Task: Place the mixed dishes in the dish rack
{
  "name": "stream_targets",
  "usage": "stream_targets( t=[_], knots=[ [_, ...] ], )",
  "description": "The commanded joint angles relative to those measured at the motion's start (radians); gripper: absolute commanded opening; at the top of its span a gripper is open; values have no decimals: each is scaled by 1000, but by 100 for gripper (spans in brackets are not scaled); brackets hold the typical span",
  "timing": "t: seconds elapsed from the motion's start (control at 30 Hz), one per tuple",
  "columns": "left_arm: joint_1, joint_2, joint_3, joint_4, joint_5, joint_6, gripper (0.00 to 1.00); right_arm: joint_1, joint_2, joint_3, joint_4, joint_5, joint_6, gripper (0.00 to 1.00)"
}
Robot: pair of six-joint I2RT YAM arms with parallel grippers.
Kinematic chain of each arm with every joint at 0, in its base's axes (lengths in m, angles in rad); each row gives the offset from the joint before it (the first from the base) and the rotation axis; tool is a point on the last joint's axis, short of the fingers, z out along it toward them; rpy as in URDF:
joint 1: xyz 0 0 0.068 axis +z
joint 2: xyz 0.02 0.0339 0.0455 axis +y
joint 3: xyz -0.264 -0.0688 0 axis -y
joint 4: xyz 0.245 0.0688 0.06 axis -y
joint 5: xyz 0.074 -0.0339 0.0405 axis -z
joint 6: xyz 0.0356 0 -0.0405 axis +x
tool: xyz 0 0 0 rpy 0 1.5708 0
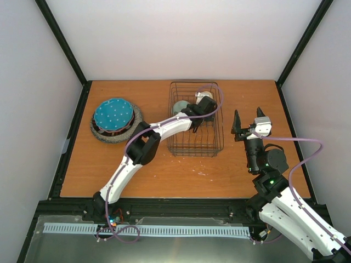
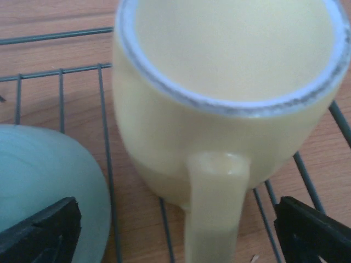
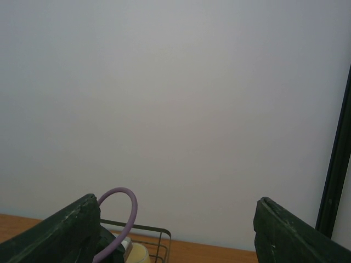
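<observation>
- Handling the yellow mug (image 2: 230,109) should be simple but calls for care. It looks like glazed ceramic, so it is probably stiff, smooth, rather slippery, and likely to chip against wire. Its weight is probably modest.
- The best hold is likely across the handle (image 2: 214,208) or over the rim wall.
- The mug stands upright on the wire floor of the dish rack (image 1: 194,143), near the rack's 12 o'clock end, with its handle pointing to 6 o'clock in the left wrist view.
- A pale green bowl (image 2: 44,170) lies just beside it at 8 o'clock. I cannot tell whether they touch.
- The left end effector (image 2: 175,219) is spread wide, with its fingers (image 2: 44,230) on either side of the handle and gripping nothing.
- The right end effector (image 1: 248,114) is also wide and empty, hanging over the tabletop (image 1: 164,175) at 3 o'clock from the rack.
- The blue dotted plate (image 1: 113,114) sits on the grey speckled plate (image 1: 118,138) at 9 o'clock from the rack. They look thin, brittle and flat, so pinching the rim seems best.
- Only the top view shows the plates and both arms.
- Only the left wrist view shows the gap around the handle.
- The right wrist view shows mostly wall (image 3: 175,109) and one corner of the rack.
</observation>
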Motion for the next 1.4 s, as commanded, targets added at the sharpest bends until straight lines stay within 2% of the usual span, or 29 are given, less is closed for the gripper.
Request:
stream_targets(
  t=[0.0, 0.27, 0.47, 0.57, 0.63, 0.7, 0.8, 0.87, 0.97, 1.1, 1.27, 1.37],
  knots=[
    [-4, -100, -20, -56, -27, -4, 100, -7, -6, 13, 2, -6, 16, 75],
    [-4, -271, -86, 6, 12, 52, 100, -6, -15, 18, -12, -1, 28, 75],
    [7, -408, -98, 33, 117, 76, 100, -7, -23, 30, -25, -10, 36, 75],
    [74, -533, -120, -32, 216, 39, 100, -6, -15, 61, -72, -31, 41, 75],
    [168, -649, -209, -72, 305, -32, 98, -6, 0, 98, -134, -43, 61, 74],
    [314, -800, -363, -56, 455, -112, 91, -7, 27, 153, -224, -52, 110, 73],
    [559, -1050, -635, 17, 615, -170, 56, -8, 103, 257, -386, -97, 207, 69],
    [700, -1173, -729, -22, 615, -152, 45, -9, 161, 317, -471, -158, 244, 67],
    [890, -1253, -768, -155, 690, -70, 41, -8, 248, 401, -570, -268, 281, 65],
    [1046, -1245, -811, -294, 791, 20, 41, -9, 357, 489, -656, -438, 309, 64],
    [1268, -1222, -990, -223, 1081, 65, 41, -9, 424, 535, -694, -568, 350, 64],
    [1308, -1134, -1027, -214, 1188, 131, 33, -9, 470, 575, -745, -623, 353, 63]
  ],
)
